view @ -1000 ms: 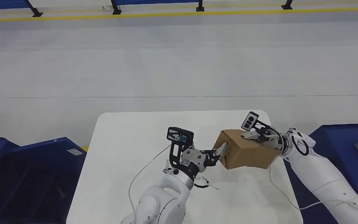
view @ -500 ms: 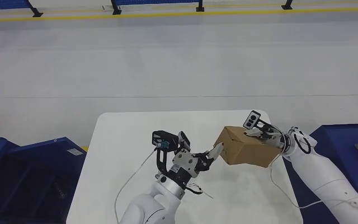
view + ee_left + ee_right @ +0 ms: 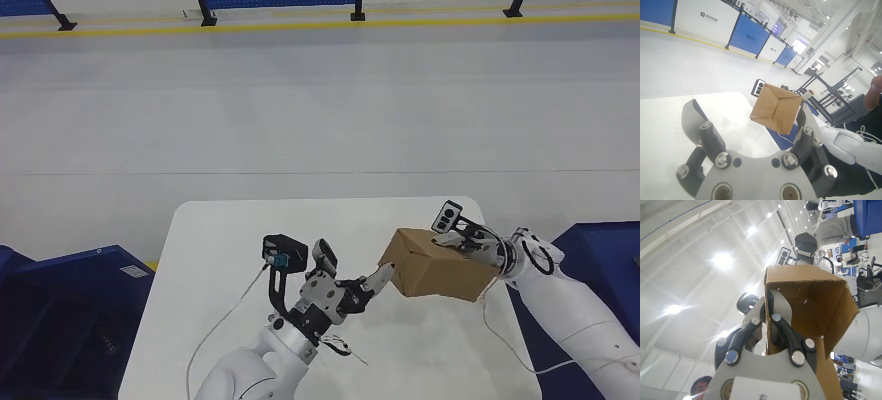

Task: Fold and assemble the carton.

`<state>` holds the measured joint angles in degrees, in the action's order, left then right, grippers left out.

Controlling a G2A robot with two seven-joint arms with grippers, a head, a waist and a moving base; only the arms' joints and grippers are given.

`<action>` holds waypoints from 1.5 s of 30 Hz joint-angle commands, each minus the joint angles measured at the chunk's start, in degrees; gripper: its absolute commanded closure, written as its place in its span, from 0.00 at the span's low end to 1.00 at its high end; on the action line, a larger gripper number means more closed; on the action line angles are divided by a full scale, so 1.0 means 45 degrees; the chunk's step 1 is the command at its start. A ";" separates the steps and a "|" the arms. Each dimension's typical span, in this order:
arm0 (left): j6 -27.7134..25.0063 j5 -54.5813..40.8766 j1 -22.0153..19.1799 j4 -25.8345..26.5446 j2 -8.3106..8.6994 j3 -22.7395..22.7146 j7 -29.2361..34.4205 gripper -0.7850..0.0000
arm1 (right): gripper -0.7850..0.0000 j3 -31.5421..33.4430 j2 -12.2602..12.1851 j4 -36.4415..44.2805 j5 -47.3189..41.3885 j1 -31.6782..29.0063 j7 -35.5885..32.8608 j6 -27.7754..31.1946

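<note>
Backed off from the carton [image 3: 440, 268], left gripper [image 3: 747, 108] spreads its fingers wide; right gripper [image 3: 768, 300] fingers pinch the carton's wall

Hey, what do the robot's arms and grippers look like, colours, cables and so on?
The left arm and right arm have smooth white shells, each trailing a thin white cable. The left gripper and right gripper share grey base plates, black linkages with silver bolts and grey fingers.
</note>
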<state>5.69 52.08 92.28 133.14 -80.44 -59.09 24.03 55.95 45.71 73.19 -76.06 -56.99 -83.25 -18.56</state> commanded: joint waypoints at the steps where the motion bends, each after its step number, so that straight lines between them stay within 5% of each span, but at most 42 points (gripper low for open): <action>1: -0.0326 -0.0732 0.0503 0.0334 0.0108 -0.0872 0.0322 0.00 | 1.00 0.0104 -0.0086 0.0459 0.1214 0.0177 0.2600 -0.1373; 9: -0.0732 -0.1390 0.0769 0.0334 0.0182 -0.1503 0.0462 0.00 | 1.00 0.1207 -0.0521 0.4075 0.1991 -0.0890 0.9287 -0.6127; 15: -0.0732 -0.1390 0.0769 0.0334 0.0182 -0.1503 0.0462 0.00 | 1.00 0.2139 -0.0452 0.6607 -0.1208 -0.1910 1.5864 -0.8765; 22: -0.0732 -0.1390 0.0769 0.0334 0.0182 -0.1503 0.0462 0.00 | 1.00 0.1886 -0.0320 0.8466 -0.7171 -0.2063 2.5730 -0.8488; 25: -0.0732 -0.1390 0.0769 0.0334 0.0182 -0.1503 0.0462 0.00 | 1.00 0.1260 -0.0272 0.8832 -1.0076 -0.1486 3.0341 -0.7209; 27: -0.0732 -0.1390 0.0769 0.0334 0.0182 -0.1503 0.0462 0.00 | 1.00 0.0377 -0.0296 0.8982 -1.1927 -0.0901 3.1915 -0.5638; 31: -0.0732 -0.1390 0.0769 0.0334 0.0182 -0.1503 0.0462 0.00 | 1.00 -0.1831 -0.0419 0.8799 -1.4167 0.1141 3.4227 -0.3326; 35: -0.0732 -0.1390 0.0769 0.0334 0.0182 -0.1503 0.0462 0.00 | 1.00 -0.3998 -0.0295 0.7763 -1.5140 0.3292 3.5065 -0.2487; 45: -0.0732 -0.1390 0.0769 0.0334 0.0182 -0.1503 0.0462 0.00 | 1.00 -0.7530 0.0762 0.5074 -1.4902 0.6250 3.4117 -0.3432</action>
<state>2.39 45.83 95.74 134.65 -79.61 -65.85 26.11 23.10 48.69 97.16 -142.97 -29.08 70.10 -34.17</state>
